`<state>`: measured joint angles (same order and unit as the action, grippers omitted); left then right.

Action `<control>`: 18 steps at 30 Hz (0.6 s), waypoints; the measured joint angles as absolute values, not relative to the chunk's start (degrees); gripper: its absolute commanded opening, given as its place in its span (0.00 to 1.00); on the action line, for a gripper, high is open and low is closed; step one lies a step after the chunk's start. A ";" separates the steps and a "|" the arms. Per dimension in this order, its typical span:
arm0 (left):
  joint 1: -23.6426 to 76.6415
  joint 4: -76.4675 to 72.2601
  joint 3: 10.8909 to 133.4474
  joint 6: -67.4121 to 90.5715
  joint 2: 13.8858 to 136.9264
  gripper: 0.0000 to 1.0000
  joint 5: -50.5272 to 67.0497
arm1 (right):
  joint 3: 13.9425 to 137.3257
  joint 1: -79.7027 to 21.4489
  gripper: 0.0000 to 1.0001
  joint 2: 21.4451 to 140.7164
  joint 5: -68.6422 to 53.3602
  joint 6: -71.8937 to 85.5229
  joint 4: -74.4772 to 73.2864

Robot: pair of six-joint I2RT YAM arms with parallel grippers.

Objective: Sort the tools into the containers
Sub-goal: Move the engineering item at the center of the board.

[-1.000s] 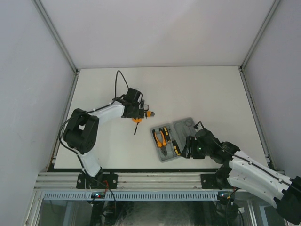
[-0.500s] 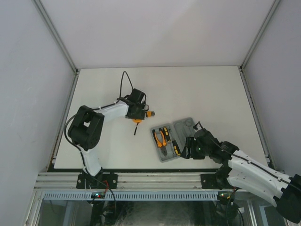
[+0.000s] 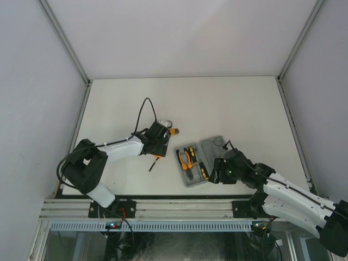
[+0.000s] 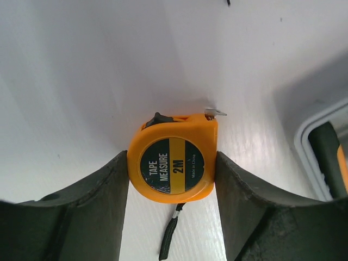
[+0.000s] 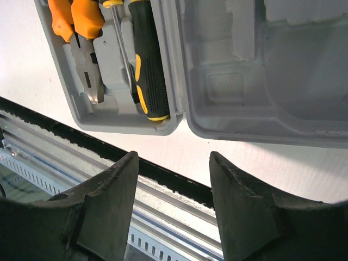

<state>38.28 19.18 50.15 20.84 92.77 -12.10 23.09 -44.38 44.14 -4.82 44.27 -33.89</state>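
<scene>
- Tape measure (image 4: 173, 166): pinched by its rim between the two fingers (image 4: 87, 217) of the left gripper (image 4: 172, 163), label face toward the wrist. Gripped across the round body, probably the steadiest span for a carry. Cannot tell whether clear of the table (image 4: 81, 65).
- Strap (image 4: 169, 239): trails back between those fingers, loose.
- Just past those jaws, off to one side: rim of the tool case (image 4: 305, 142), near enough to suggest a short move.
- Right gripper (image 5: 173, 163): jaws parted to a middling width with nothing between them, hanging over the near rim of the case at its hinge line. Judged as waiting, not grasping.
- Ahead of those jaws, one half filled: pliers (image 5: 76, 22), screwdriver (image 5: 147, 65), and a thin shaft (image 5: 124, 54) lying between them.
- Other half (image 5: 261, 65): bare recesses, likely the tape measure's place.
- Farthest, beyond the left jaws: small orange-tipped piece (image 3: 172, 131), too small to name.
- Count: one tape measure, one case of two halves, one pliers, one full screwdriver, one shaft perhaps of a second, one unnamed piece.
</scene>
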 measured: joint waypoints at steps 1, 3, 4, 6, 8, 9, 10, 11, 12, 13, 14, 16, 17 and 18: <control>38.48 18.52 48.86 20.88 91.72 0.69 -11.81 | 23.09 -44.40 0.55 44.23 -4.82 44.27 -33.71; 38.50 17.85 46.96 20.97 90.08 0.75 -11.53 | 23.09 -44.40 0.57 44.31 -4.84 44.14 -33.41; 38.50 17.93 46.11 20.99 89.47 0.77 -11.35 | 23.11 -44.40 0.57 44.31 -4.84 44.01 -33.28; 38.50 18.13 44.93 21.34 88.03 0.80 -11.03 | 23.44 -44.49 0.59 44.31 -4.75 43.62 -33.28; 38.50 18.76 44.07 21.63 86.52 0.83 -10.72 | 24.25 -44.86 0.60 44.25 -4.29 43.07 -33.21; 38.50 19.38 43.66 21.89 85.23 0.83 -10.46 | 24.95 -45.19 0.61 44.16 -3.88 42.59 -33.21; 38.50 19.79 43.51 21.98 84.01 0.84 -10.33 | 25.39 -45.34 0.61 44.03 -3.60 42.28 -33.10; 38.50 20.34 43.46 22.22 82.19 0.84 -10.31 | 25.91 -45.47 0.63 43.92 -3.27 41.82 -33.04; 38.50 20.62 43.46 22.55 80.25 0.85 -10.33 | 26.70 -45.58 0.66 43.81 -2.85 41.01 -32.77; 38.50 20.71 43.46 22.98 78.26 0.86 -10.37 | 27.22 -45.63 0.69 43.81 -2.57 40.51 -32.42; 38.50 20.82 43.46 23.44 75.33 0.87 -10.48 | 27.81 -45.76 0.71 43.81 -2.09 39.72 -31.88; 38.35 21.02 43.44 24.43 69.80 0.89 -10.72 | 28.77 -46.17 0.74 44.12 -1.17 38.22 -30.06; 38.11 21.12 43.44 24.97 66.61 0.90 -10.81 | 29.17 -46.52 0.74 44.45 -0.56 37.52 -29.19; 37.67 21.15 43.44 25.45 63.46 0.91 -10.79 | 29.76 -47.16 0.76 45.32 0.40 36.38 -27.57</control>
<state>37.67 21.15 43.44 25.45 63.46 -10.79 29.76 -47.16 45.32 0.40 36.38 -27.57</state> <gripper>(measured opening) 0.882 0.732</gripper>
